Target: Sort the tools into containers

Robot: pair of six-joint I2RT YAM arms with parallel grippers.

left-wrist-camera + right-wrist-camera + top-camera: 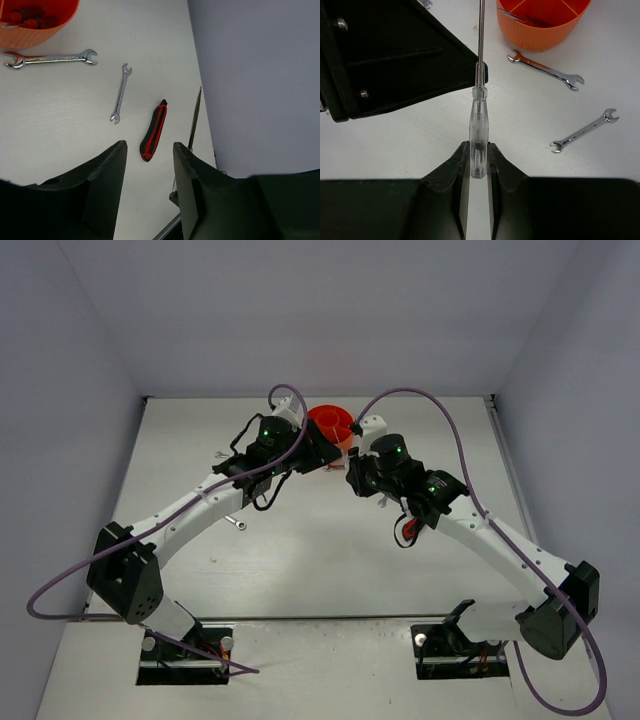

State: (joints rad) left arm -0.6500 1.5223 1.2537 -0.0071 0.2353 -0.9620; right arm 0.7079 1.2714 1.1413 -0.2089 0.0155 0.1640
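Screwdriver (479,110): clear handle, thin steel shaft. The right gripper (478,150) is clamped on the rear end of the handle, one finger on each side. The shaft points straight away from the wrist, roughly level, and its tip runs out of the top of the right wrist view. The screwdriver is held off the worktop (330,570).

Tub (540,37): round, orange, ribbed wall, with inner dividers. It stands upright on the worktop, ahead and to the right of the shaft. Silver and dark items lie in its compartments; what they are cannot be told.

Large wrench (546,70): flat on the worktop, just beside the tub wall.

Small wrench (584,131): flat on the worktop, near the large wrench and apart from it, farther from the tub.

Knife (154,131): red and black, flat on the worktop, beside the small wrench on the side away from the tub. In the left wrist view it shows through the gap between the fingers.

Left gripper (148,147): fingers apart, nothing between them. It hangs by the near side of the tub. In the right wrist view its black body stands just beside the shaft, on the left.

Third wrench (237,523): flat on the worktop under the left arm, well apart from the tub.

Both grippers sit close together on the near side of the tub in the top view.
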